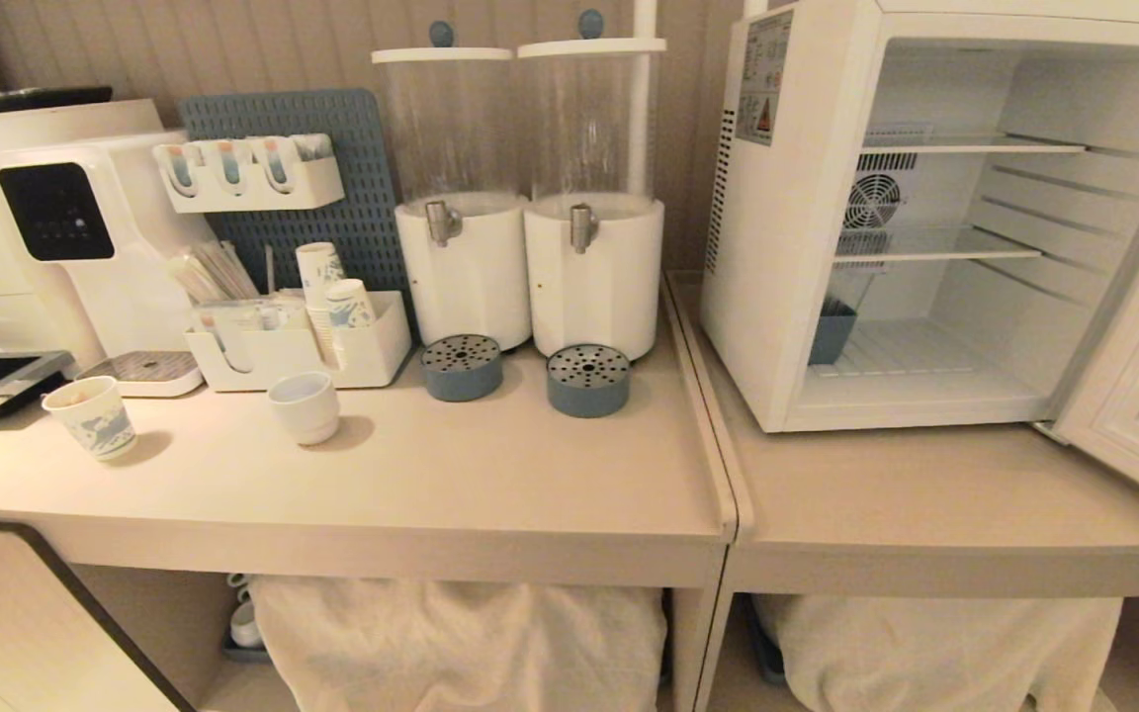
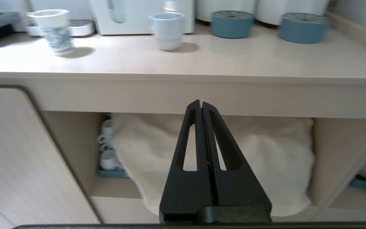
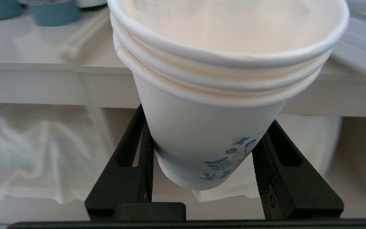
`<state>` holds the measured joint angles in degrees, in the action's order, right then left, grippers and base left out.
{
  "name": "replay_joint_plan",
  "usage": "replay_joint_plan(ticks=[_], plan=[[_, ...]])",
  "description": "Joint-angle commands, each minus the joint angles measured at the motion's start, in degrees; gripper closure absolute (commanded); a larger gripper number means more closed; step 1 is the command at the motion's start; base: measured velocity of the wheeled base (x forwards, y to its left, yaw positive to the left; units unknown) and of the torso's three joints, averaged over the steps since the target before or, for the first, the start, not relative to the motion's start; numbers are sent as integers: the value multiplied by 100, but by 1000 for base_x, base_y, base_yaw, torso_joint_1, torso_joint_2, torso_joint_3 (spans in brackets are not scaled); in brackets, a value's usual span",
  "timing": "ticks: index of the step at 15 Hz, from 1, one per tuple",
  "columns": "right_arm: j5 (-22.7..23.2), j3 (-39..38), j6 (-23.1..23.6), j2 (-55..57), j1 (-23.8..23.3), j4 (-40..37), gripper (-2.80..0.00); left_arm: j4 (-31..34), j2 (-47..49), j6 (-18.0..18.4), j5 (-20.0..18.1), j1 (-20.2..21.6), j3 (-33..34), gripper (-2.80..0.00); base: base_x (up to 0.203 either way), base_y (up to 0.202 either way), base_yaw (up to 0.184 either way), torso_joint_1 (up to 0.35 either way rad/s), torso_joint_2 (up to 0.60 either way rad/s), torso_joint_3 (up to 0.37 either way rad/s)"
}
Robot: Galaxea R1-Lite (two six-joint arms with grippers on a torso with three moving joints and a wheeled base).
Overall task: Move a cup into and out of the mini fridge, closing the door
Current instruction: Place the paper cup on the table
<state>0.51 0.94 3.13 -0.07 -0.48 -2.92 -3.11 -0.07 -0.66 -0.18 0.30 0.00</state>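
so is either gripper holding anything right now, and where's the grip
The right gripper holds the cup by its lower body, one finger on each side, well below the layered rim. The left gripper is shut and empty.

This looks like a self-serve drinks corner in an office or café. Left of the mini fridge (image 1: 807, 218) stand two tap dispensers (image 1: 530, 267), then a pegboard (image 1: 332, 188) with paper cups and stirrers in an organiser (image 1: 298, 346), and farthest left a coffee machine (image 1: 55, 227).
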Motion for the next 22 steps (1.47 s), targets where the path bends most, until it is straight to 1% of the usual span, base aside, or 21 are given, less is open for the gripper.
replay_joint_plan(ticks=[1, 22], plan=[[2, 3, 3, -1, 4, -7, 0, -6, 7, -4, 1, 5, 105, 0, 0, 192, 1, 2, 2, 2], [-7, -6, -6, -1, 4, 2, 0, -6, 7, -13, 1, 5, 105, 0, 0, 193, 0, 4, 2, 3]])
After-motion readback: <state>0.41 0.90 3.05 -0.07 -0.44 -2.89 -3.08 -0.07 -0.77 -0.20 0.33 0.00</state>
